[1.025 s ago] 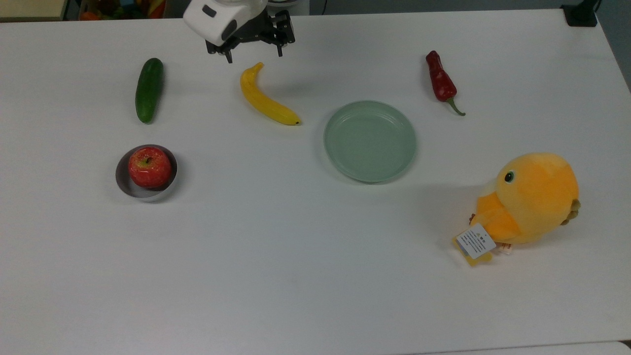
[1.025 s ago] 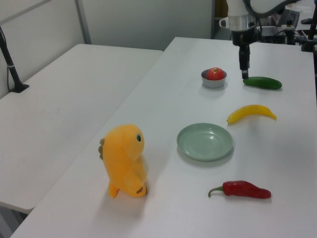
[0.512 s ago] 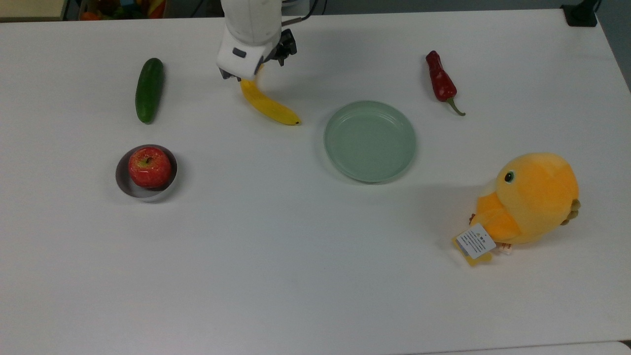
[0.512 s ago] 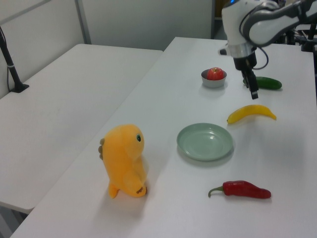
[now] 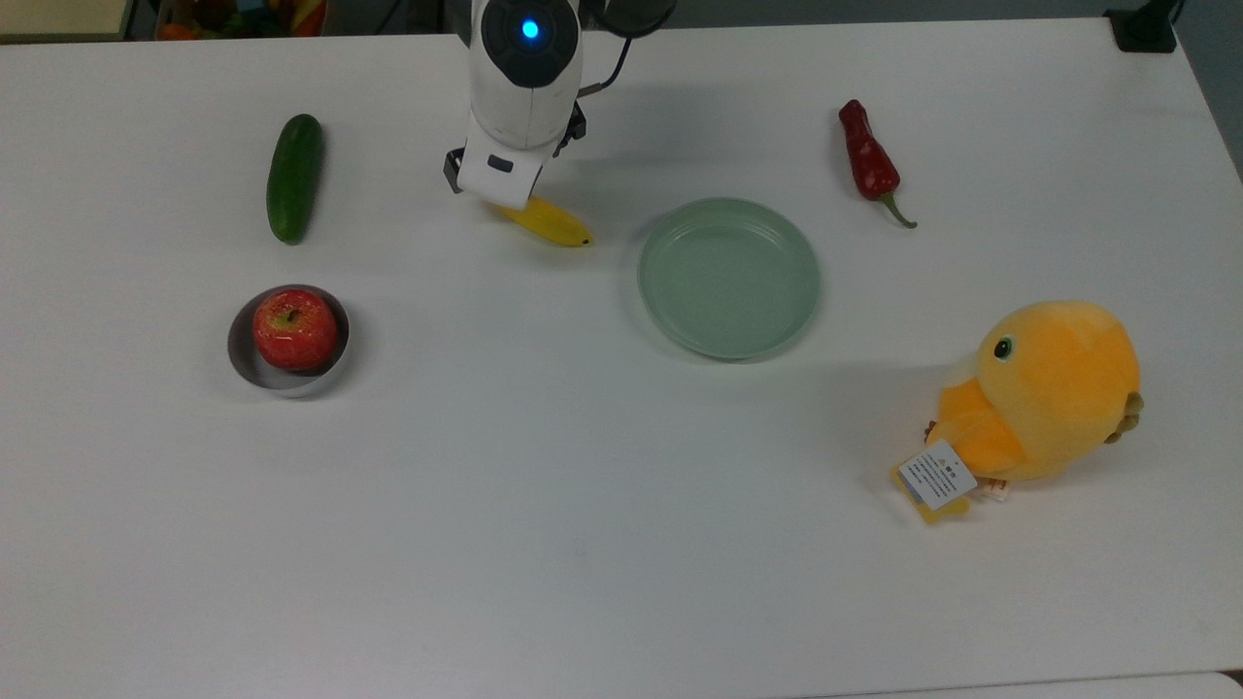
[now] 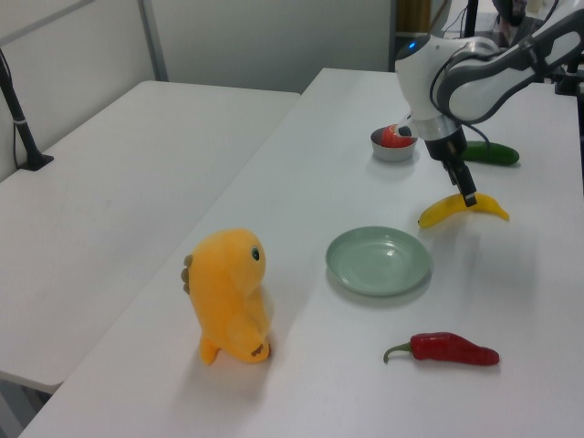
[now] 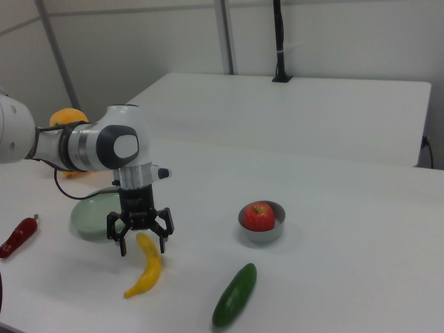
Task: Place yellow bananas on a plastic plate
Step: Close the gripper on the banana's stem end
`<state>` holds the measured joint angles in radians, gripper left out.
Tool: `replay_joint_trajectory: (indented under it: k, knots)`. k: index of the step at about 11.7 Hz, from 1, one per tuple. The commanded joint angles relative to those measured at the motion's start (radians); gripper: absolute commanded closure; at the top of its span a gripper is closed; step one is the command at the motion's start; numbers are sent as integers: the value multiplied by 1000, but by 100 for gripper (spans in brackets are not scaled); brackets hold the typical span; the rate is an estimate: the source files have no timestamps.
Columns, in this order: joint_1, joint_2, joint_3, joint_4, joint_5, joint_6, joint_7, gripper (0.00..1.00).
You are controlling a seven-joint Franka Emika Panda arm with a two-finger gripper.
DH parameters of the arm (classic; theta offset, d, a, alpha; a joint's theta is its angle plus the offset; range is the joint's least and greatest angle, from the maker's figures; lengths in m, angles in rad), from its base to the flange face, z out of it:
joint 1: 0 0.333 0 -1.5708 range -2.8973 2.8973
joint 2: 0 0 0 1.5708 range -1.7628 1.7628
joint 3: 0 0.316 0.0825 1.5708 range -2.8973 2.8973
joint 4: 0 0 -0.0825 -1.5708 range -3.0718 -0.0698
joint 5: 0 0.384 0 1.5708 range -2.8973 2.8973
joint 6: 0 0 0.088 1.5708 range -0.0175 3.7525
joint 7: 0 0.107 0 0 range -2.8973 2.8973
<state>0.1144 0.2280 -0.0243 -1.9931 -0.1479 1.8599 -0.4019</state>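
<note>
Under the hand (image 7: 142,243) — fingers spread wide, straddling it — one banana (image 7: 146,270) is lying on the tabletop (image 5: 583,485); one plate (image 5: 728,277) is sitting nearby.

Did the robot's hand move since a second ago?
Yes. In the top view the end effector came from beyond the banana's far tip, down over its middle, nearer the plate.

The arm (image 7: 104,147) is glossy white with rounded link shells and grey bands at its joints, and a round white cap covers one joint's side. A blue light (image 5: 529,28) glows on a dark round disc atop the wrist, and a thin black cable (image 7: 69,187) loops beside the link. The gripper (image 7: 141,242) is black, with angular linkage bars and two slim fingers.
</note>
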Motion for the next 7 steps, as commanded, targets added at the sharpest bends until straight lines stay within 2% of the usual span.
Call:
replay_joint_trajectory:
  k: [1,2,3,4,6,7]
  knots:
    - [14,40,-3,19,-27,15,-14,0]
    - [18,72,-3,40,-29,13,-8,0]
    - [22,76,-3,40,-38,15,-6,36]
    - [22,76,-3,40,-41,15,-6,56]
    - [22,76,-3,42,-41,15,-6,70]
    - [21,74,-3,43,-41,15,-6,71]
